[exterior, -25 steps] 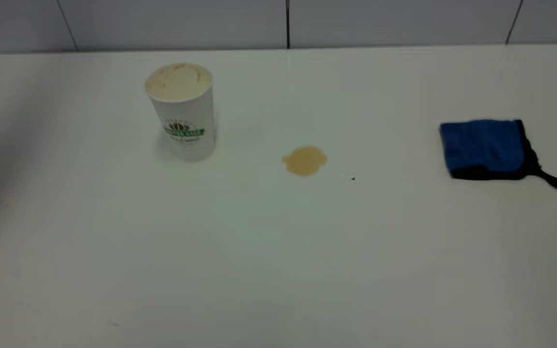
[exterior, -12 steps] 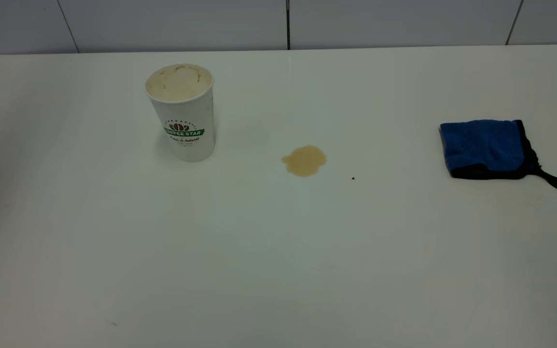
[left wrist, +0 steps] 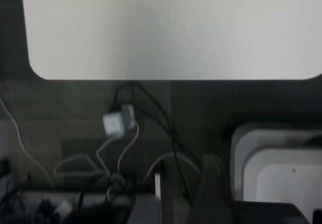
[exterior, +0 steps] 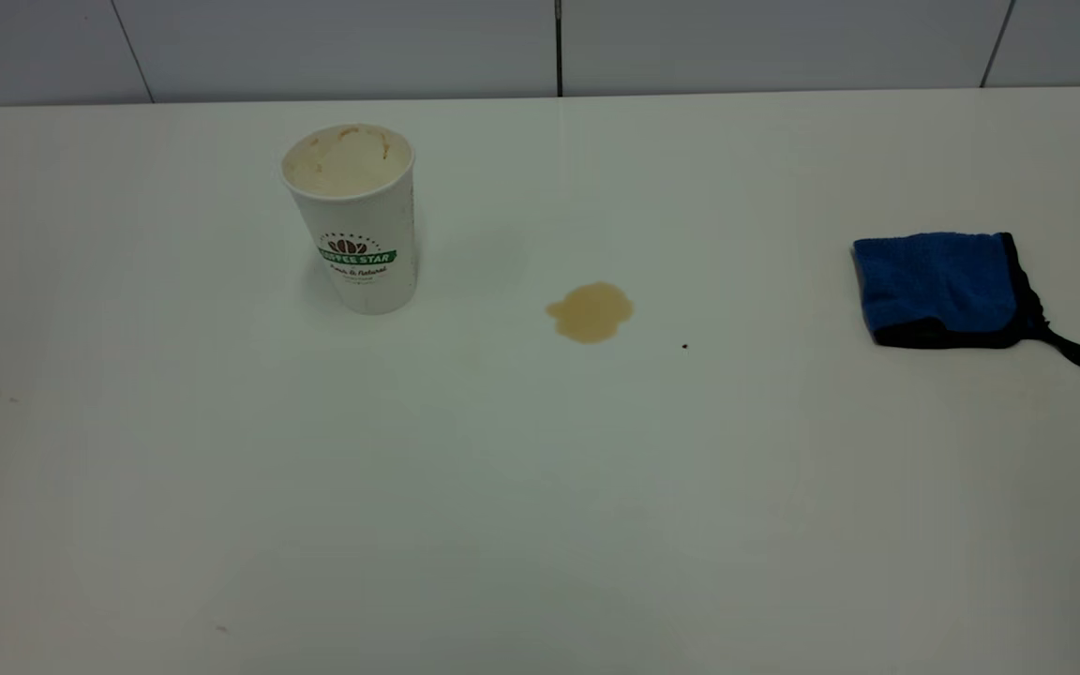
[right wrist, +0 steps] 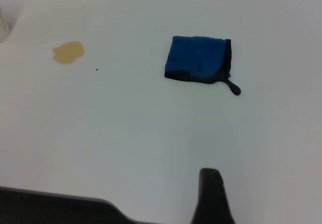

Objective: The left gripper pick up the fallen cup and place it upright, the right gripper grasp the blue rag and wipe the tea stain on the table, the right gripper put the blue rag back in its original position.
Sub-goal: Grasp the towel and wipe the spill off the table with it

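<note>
On the left half of the bench point(exterior: 540, 487) the cup point(exterior: 355, 220) stands upright, mouth up, its green band facing the exterior camera and tan marks on its cream inside; to its right, near the middle of the bench, lies the tea stain point(exterior: 590, 311), a tan roundish blotch apart from the cup; a tiny black speck point(exterior: 684, 346) sits just beyond the stain on the rag's side; well apart at the right lies the blue rag point(exterior: 948, 289), folded flat, black-edged, with a black tab pointing toward the bench's right edge; neither arm appears in the exterior view; the left tool point(left wrist: 214, 189) hangs off the bench over a floor with cables, only 1 dark finger showing, so its spread cannot be told; the right tool point(right wrist: 214, 196) hovers above the bench near the rag, touching nothing, again with 1 finger visible and its spread not discernible.
</note>
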{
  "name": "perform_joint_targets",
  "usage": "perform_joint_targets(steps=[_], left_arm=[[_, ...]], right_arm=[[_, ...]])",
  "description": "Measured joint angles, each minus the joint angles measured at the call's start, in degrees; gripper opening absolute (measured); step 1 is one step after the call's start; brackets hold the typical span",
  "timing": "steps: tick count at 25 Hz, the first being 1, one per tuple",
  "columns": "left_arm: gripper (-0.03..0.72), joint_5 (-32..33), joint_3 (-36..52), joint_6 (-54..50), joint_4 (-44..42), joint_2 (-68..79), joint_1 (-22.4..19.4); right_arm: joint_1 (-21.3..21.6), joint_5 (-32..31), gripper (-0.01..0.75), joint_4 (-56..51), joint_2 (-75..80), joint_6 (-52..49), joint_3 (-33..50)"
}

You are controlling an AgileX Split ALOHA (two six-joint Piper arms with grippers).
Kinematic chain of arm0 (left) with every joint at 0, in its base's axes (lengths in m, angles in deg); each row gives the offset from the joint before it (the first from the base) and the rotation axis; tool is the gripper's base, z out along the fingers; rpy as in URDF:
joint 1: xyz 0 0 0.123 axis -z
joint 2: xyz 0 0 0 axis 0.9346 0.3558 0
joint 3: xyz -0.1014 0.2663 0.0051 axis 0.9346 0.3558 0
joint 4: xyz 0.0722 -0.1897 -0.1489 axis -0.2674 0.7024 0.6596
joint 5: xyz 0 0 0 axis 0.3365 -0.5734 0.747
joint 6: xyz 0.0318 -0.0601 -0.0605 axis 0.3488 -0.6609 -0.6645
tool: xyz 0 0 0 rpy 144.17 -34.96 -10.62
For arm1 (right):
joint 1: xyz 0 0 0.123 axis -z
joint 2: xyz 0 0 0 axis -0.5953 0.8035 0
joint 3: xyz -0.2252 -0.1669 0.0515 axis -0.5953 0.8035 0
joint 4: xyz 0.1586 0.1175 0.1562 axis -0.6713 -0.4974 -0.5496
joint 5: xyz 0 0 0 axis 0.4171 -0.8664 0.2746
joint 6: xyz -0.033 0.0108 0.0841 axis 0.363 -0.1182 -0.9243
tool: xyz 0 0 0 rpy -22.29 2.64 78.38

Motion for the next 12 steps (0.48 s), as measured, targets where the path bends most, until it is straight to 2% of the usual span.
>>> perform_joint_targets(steps=[8, 12], left_arm=[[0.583, -0.86, 9.48, -2.44, -0.36, -21.68, -0.14], [0.583, -1.72, 10.91, -2.94, -0.31, -27.62, -3.13]], right_arm=[[0.0, 0.0, 0.578, 0.0, 0.0, 0.0, 0.0], [0.0, 0.0, 0.578, 0.0, 0.0, 0.0, 0.0]])
